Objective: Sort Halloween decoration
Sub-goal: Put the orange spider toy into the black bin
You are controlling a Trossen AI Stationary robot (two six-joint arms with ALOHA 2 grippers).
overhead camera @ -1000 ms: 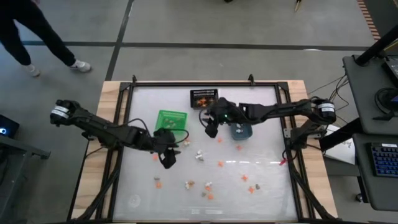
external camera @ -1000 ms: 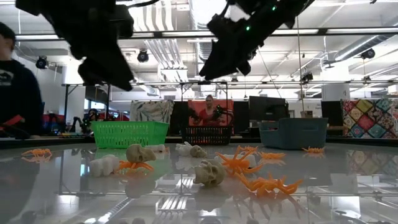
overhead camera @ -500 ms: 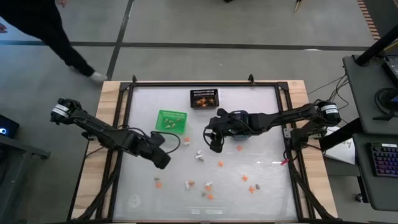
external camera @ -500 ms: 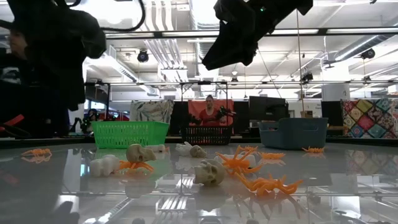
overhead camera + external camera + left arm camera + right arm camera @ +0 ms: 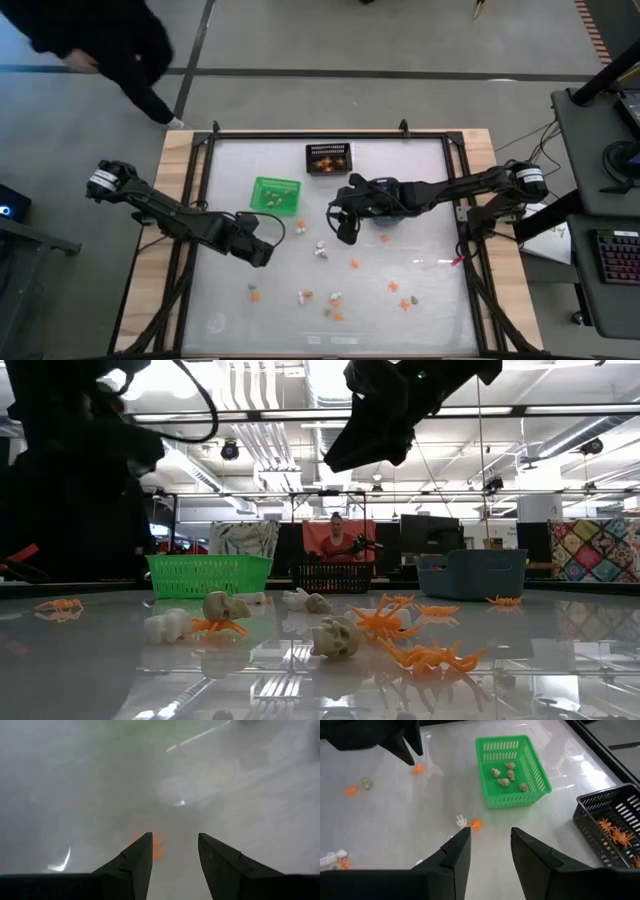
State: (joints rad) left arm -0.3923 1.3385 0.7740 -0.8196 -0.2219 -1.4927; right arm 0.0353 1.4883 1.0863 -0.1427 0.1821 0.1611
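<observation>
The right wrist view shows skulls [image 5: 508,775] in the green basket [image 5: 538,772], past its empty, parted right pincer [image 5: 490,851].

Both arms reach inward, L end effector [image 5: 262,252] and R end effector [image 5: 344,232] empty, fingers apart.

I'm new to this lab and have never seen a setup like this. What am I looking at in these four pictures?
Two robot arms work at a table. One picture looks straight down, one looks level across the tabletop, and two look out from the arms' wrists. The left gripper and the right gripper are both open and hold nothing. Tiny orange spiders and skulls lie scattered on the table. A green basket holds skulls, a black mesh bin holds spiders, and a blue-grey bin stands nearby.
</observation>
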